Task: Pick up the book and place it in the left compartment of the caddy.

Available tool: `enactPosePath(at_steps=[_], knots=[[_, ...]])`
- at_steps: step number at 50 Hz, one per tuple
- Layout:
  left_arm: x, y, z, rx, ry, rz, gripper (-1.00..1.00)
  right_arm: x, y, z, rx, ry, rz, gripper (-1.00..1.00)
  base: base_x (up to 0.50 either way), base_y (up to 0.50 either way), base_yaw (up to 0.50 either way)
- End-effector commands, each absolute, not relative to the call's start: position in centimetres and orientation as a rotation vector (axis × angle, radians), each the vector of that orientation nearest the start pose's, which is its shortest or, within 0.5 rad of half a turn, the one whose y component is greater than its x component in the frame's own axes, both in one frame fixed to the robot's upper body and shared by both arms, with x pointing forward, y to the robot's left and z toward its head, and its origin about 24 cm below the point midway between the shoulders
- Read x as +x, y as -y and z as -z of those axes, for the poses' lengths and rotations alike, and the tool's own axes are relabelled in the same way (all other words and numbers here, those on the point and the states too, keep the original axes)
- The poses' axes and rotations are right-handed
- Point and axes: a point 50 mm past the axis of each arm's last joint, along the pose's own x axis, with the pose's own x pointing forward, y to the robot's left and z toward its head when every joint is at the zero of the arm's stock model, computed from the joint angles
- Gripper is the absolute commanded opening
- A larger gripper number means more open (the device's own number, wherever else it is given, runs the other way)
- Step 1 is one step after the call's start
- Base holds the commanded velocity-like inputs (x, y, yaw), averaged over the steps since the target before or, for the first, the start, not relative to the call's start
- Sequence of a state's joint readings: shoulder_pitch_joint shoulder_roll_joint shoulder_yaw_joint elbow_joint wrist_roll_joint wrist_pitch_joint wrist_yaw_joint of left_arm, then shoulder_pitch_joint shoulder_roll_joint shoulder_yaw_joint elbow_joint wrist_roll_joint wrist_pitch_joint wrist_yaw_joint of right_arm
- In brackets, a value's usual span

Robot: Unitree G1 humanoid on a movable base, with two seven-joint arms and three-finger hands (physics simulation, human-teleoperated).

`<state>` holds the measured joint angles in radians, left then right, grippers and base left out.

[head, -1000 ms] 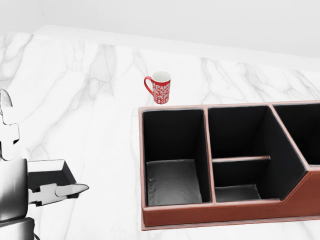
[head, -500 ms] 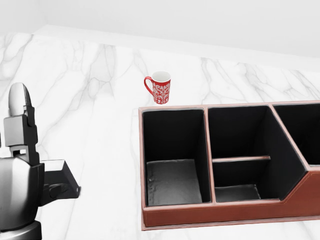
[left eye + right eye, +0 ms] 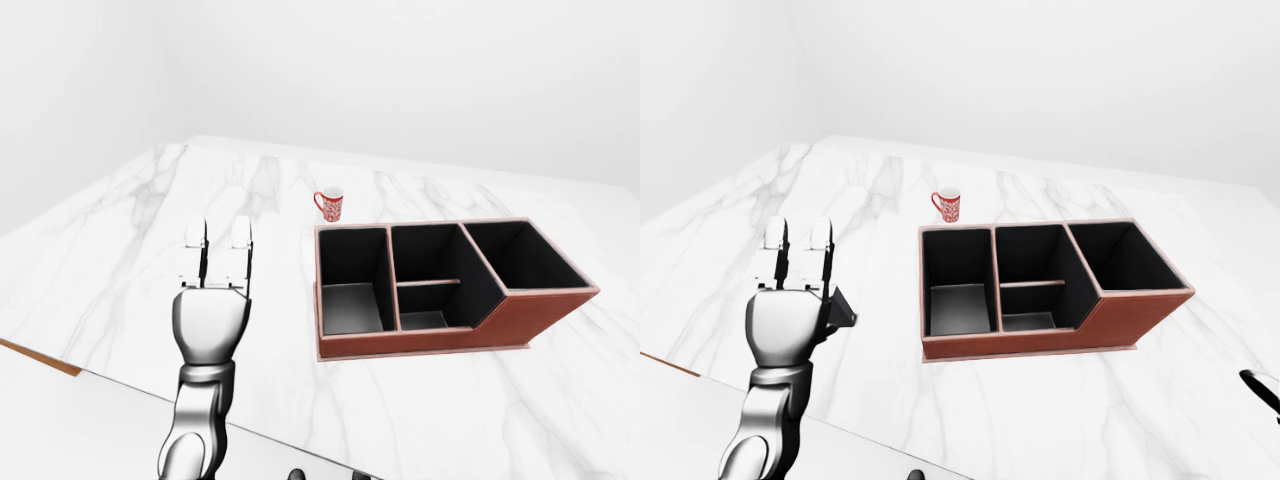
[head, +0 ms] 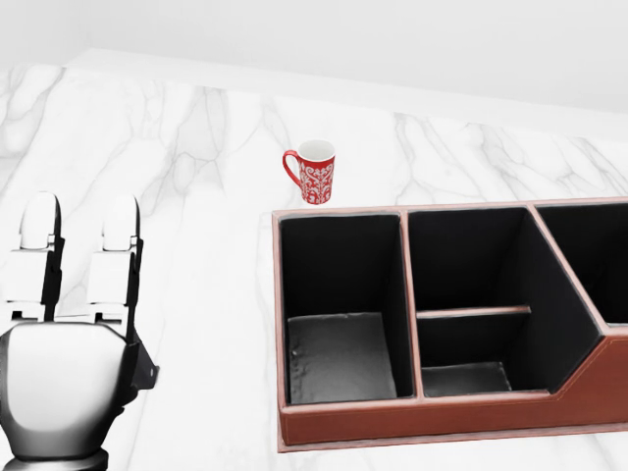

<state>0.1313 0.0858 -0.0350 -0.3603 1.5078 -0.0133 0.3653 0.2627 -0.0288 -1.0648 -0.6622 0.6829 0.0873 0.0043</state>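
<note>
The book (image 4: 143, 371) is dark, and only one corner of it shows from behind my left hand, low at the left of the head view. My left hand (image 4: 80, 221) is raised with its back to the camera. Two fingers (image 4: 120, 235) point straight up, the thumb is hidden, and nothing is closed in them. The brown caddy (image 4: 339, 213) with black compartments stands to the right. Its left compartment (image 4: 341, 355) holds nothing. A sliver at the right edge of the right-eye view looks like my right hand (image 3: 1264, 385), too little to judge.
A red patterned mug (image 4: 316, 173) stands on the white marble counter (image 4: 196, 147) just above the caddy's left corner. The counter's near edge (image 3: 40, 358) runs diagonally across the lower left of the left-eye view.
My left hand turned from standing edge-on, the thumb pointing right over the book, to showing its back, fingers still up. It now covers most of the book. The camera held still.
</note>
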Motion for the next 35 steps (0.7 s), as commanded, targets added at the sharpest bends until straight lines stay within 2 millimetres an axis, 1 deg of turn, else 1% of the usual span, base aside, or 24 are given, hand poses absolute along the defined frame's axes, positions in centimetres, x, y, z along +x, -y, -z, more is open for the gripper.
enactPosePath(at_steps=[1, 30, 31, 35], knots=[[21.4, -15.3, -11.0, 1.563, 0.504, -0.403, 1.00, 7.6, 33.7, -16.6, 0.126, 0.608, 0.816, 1.00, 0.00, 0.00, 0.00], [21.4, -15.2, -10.9, 1.563, 0.504, -0.396, 1.00, 7.6, 33.7, -16.5, 0.127, 0.604, 0.817, 1.00, 0.00, 0.00, 0.00], [21.6, -15.4, -10.7, 1.550, 0.493, -0.354, 1.00, 7.7, 33.7, -16.5, 0.127, 0.600, 0.819, 1.00, 0.00, 0.00, 0.00], [22.3, -16.2, -11.2, 1.531, 0.476, -0.370, 1.00, 7.7, 33.6, -16.6, 0.130, 0.608, 0.814, 1.00, 0.00, 0.00, 0.00]])
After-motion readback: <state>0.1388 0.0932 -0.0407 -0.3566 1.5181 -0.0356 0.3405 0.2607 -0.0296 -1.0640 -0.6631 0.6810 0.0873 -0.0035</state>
